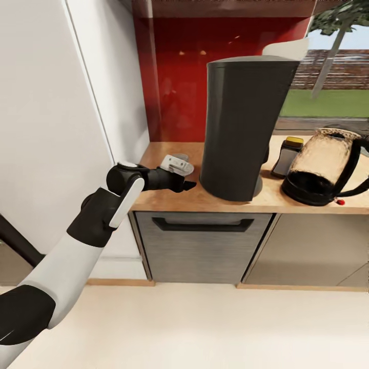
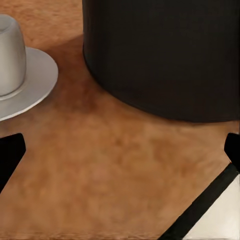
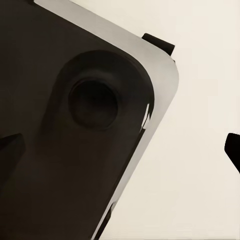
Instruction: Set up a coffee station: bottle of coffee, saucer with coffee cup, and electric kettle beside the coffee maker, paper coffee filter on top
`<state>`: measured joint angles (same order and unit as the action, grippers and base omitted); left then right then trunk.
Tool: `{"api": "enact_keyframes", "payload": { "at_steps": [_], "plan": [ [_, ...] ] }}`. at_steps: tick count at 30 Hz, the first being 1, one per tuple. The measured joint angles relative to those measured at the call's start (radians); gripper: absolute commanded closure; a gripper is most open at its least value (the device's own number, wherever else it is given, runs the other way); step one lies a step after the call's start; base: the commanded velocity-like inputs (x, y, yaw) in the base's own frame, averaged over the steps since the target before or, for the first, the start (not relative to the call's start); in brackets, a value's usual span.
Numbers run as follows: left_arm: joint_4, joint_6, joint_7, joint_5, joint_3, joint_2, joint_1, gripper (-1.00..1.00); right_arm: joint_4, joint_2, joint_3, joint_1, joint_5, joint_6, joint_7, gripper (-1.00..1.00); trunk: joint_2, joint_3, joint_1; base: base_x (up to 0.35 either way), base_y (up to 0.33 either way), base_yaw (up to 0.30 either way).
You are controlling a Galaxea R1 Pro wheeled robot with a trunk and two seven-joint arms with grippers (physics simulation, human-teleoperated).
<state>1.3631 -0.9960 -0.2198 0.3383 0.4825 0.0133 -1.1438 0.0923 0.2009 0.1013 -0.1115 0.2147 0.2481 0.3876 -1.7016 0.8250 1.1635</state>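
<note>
From the head view we see the coffee maker point(image 1: 241, 128) standing on the worktop point(image 1: 174, 202), with the bottle of coffee point(image 1: 287, 156) and the electric kettle point(image 1: 325, 166) close on its right. The saucer point(image 1: 177, 165) lies left of the machine, and our left gripper point(image 1: 188, 185) hovers just in front of it.

In the left wrist view the fingers point(image 2: 10, 155) are spread wide and hold nothing; the coffee cup point(image 2: 11, 52) sits on the saucer point(image 2: 37, 82) beside the machine's dark base point(image 2: 165, 55).

In the right wrist view the right fingers point(image 3: 232, 147) are parted and empty over a dark robot part point(image 3: 75, 125).
</note>
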Motion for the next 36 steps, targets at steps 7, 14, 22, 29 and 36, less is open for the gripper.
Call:
{"api": "enact_keyframes", "payload": {
  "at_steps": [7, 14, 22, 29, 36],
  "plan": [
    [0.000, 0.000, 0.000, 0.004, 0.000, 0.001, 0.000, -1.00, 0.000, 0.000, 0.000, 0.000, 0.000, 0.000, 0.000, -1.00, 0.000, 0.000, 0.000, -0.055, 0.000, 0.000],
    [0.005, -0.001, -0.007, 0.096, 0.001, 0.002, 0.000, -1.00, 0.000, 0.001, 0.000, 0.000, 0.000, 0.002, 0.000, -1.00, 0.000, 0.000, 0.000, -0.005, 0.000, 0.000],
    [0.057, -0.001, -0.008, 0.175, 0.003, 0.020, 0.000, -1.00, 0.000, 0.002, 0.000, 0.000, 0.000, 0.002, 0.000, -1.00, 0.000, 0.000, 0.000, -0.158, 0.000, 0.000],
    [0.068, -0.002, -0.008, 0.183, 0.004, 0.030, 0.000, -1.00, 0.000, 0.002, 0.000, 0.000, 0.000, 0.002, 0.000, -1.00, 0.000, 0.000, 0.000, -0.150, 0.000, 0.000],
    [0.073, -0.002, -0.112, 0.193, 0.040, 0.031, 0.001, -1.00, 0.000, 0.003, 0.000, 0.000, 0.000, 0.002, 0.000, -1.00, 0.000, 0.000, 0.000, -0.098, 0.000, 0.000]
  ]
}}
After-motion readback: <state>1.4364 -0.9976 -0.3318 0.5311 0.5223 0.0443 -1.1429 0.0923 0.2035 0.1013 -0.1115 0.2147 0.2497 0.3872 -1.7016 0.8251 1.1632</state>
